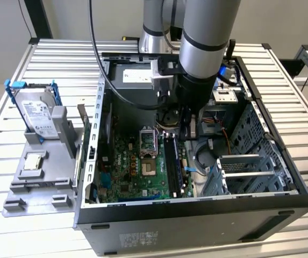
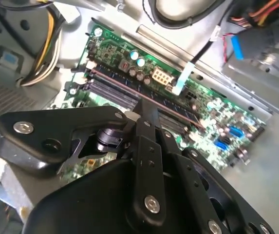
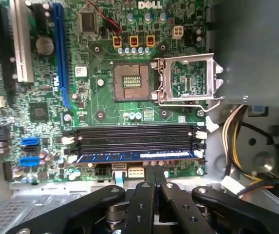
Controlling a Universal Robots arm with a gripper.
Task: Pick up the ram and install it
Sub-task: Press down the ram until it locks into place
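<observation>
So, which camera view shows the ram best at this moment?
The first wrist view: the ram lies full length in a black slot of the motherboard, near the gripper. The exterior view shows it smaller, below the gripper; the second wrist view shows the slots edge-on.

A slatted metal tabletop (image 1: 46,59) carries the open computer case (image 1: 197,226) beneath the gripper (image 1: 186,126), and beside it a grey tray (image 1: 41,177), apparently plastic.

The arm (image 1: 205,32) reaches steeply down from above, its wrist low. The gripper (image 3: 153,171) points downward, its two black fingers (image 3: 146,195) pressed together side by side in both wrist views, nothing between them.
</observation>
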